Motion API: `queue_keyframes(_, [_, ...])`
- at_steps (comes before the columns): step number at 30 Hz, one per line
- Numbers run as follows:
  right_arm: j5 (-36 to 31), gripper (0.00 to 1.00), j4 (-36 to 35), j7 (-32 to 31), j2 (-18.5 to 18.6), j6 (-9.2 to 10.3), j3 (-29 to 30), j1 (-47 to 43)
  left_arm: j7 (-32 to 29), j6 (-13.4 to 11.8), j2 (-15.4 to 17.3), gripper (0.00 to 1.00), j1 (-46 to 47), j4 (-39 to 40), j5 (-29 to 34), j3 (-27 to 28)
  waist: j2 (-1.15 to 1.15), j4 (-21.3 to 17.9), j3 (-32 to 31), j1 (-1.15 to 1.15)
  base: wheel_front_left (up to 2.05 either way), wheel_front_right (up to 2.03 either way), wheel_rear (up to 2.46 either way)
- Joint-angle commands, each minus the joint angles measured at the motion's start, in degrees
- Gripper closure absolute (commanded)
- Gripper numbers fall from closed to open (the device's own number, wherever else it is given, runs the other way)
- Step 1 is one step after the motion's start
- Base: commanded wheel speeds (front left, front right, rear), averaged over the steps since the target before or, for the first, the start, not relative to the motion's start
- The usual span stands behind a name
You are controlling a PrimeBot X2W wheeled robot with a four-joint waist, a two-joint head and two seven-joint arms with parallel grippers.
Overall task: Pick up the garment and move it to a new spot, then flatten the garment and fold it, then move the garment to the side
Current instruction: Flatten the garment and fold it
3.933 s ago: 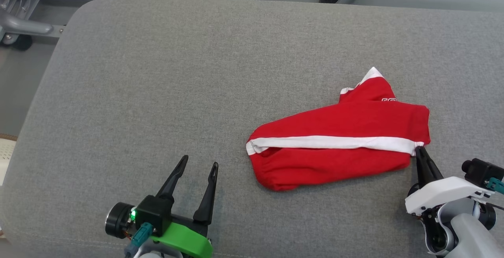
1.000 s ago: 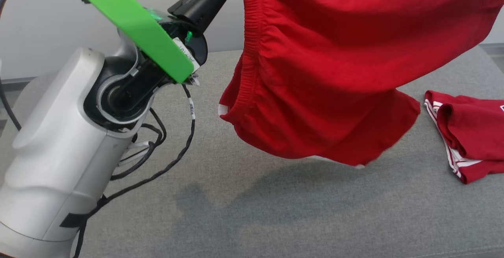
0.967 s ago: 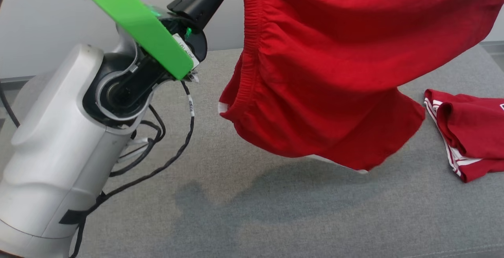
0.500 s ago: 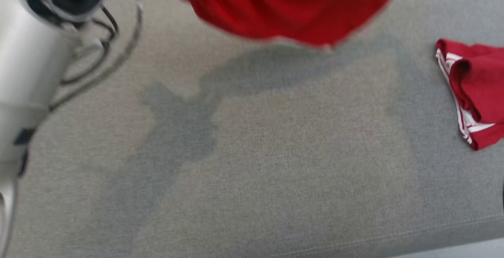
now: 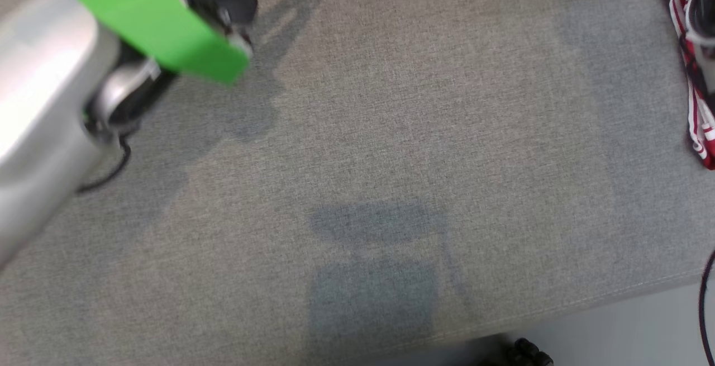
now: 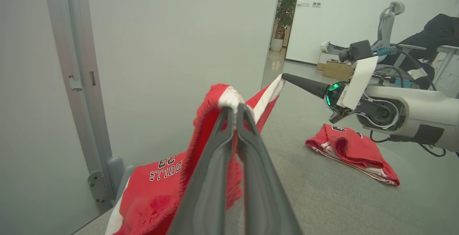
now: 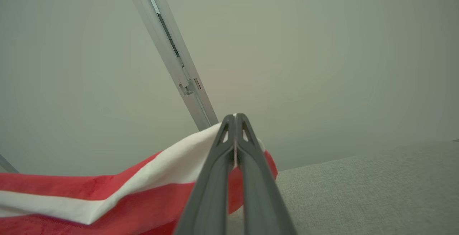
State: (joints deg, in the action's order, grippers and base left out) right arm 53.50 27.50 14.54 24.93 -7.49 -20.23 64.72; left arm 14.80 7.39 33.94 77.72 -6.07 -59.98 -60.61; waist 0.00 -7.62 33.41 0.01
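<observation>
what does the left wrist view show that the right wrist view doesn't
Left wrist view adds: the left tool shut on the garment, its BULLS print, a second garment lying on the cushion, and a plant far off. Right wrist view adds: a close look along the right tool's shut fingers. Shared: right tool pinching the garment, grey cushion, wall rail.

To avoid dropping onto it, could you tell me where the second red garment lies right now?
At the right of the left wrist view, the second red garment lies on the grey cushion, below the right gripper.
</observation>
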Motion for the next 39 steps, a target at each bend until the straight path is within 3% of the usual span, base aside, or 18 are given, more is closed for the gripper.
queue_keyframes(1, [0.71, 1.00, -0.63, 0.46, 1.07, 0.01, -0.38, -2.03, 0.37, 0.16, 0.97, 1.00, -2.97, 1.38, 1.84, 0.16, 0.00, -1.10, 2.59, -0.01, 0.00, 0.00, 0.00])
queue_keyframes(10, [4.81, 1.00, -5.56, 0.71, 9.21, 0.01, -2.30, -20.75, 0.34, 0.16, 3.32, 1.00, -20.78, 9.38, 10.76, -5.48, 0.00, 1.39, -2.82, -0.01, 0.00, 0.00, 0.00])
queue_keyframes(15, [6.68, 1.00, -8.29, 0.73, 12.69, 0.01, -0.69, -30.68, 0.34, 0.16, 2.44, 1.00, -28.09, 9.44, 15.79, -7.29, 0.00, 2.57, -6.43, -0.01, 0.00, 0.00, 0.00])
queue_keyframes(23, [4.76, 1.00, -11.97, 0.75, 14.08, 0.03, 3.48, -44.36, 0.35, 0.16, 0.26, 1.00, -39.11, 9.67, 19.78, -5.90, 0.00, 3.45, -12.17, -0.01, 0.00, 0.00, 0.00])
queue_keyframes(33, [2.51, 1.00, -19.54, 0.01, 17.37, 0.04, 10.01, -59.79, 0.35, 0.16, -0.19, 1.00, -46.73, 12.45, 21.06, -5.48, 0.00, 5.48, -16.10, -0.01, 0.00, 0.00, 0.00])
queue_keyframes(39, [1.38, 1.00, -24.38, -5.27, 18.47, 0.04, 15.07, -61.83, 0.35, 0.16, -2.62, 1.00, -47.35, 13.77, 17.25, -4.61, 0.00, 7.52, -16.73, -0.01, 0.00, 0.00, 0.00])
